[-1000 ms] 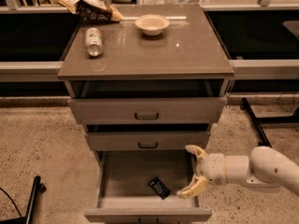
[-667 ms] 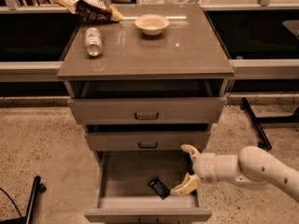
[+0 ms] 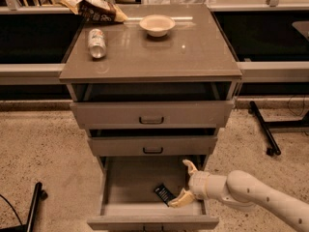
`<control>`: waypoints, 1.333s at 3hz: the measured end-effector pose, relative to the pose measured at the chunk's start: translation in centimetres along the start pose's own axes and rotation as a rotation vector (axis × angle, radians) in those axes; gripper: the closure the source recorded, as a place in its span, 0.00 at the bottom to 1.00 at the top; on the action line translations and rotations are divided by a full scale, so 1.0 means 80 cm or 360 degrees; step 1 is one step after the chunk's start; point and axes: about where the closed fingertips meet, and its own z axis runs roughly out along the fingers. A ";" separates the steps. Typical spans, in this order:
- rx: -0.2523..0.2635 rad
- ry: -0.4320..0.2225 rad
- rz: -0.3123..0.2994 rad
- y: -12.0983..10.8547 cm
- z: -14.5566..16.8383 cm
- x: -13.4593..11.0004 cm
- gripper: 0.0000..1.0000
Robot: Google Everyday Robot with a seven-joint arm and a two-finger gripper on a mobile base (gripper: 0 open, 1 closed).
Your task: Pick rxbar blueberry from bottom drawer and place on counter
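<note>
Cream pincer (image 3: 179, 183) gapes inside bottom drawer (image 3: 152, 221), beside rxbar blueberry (image 3: 164, 194).

- The desk (image 3: 193, 52) has a glossy grey-brown top.
- A can (image 3: 97, 36) lies on its side near the left edge.
- A pale bowl (image 3: 157, 24) stands at mid-back.
- A snack bag (image 3: 96, 9) lies in the back-left corner.
- The tool (image 3: 183, 183), fingers spread, is well below, in the open bottom drawer (image 3: 135, 178).
</note>
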 end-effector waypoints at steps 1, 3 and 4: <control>0.0134 -0.0079 0.0008 -0.045 0.006 0.030 0.00; 0.0207 -0.0054 -0.0012 -0.097 0.013 0.048 0.00; 0.0099 0.0000 -0.0111 -0.091 0.060 0.106 0.00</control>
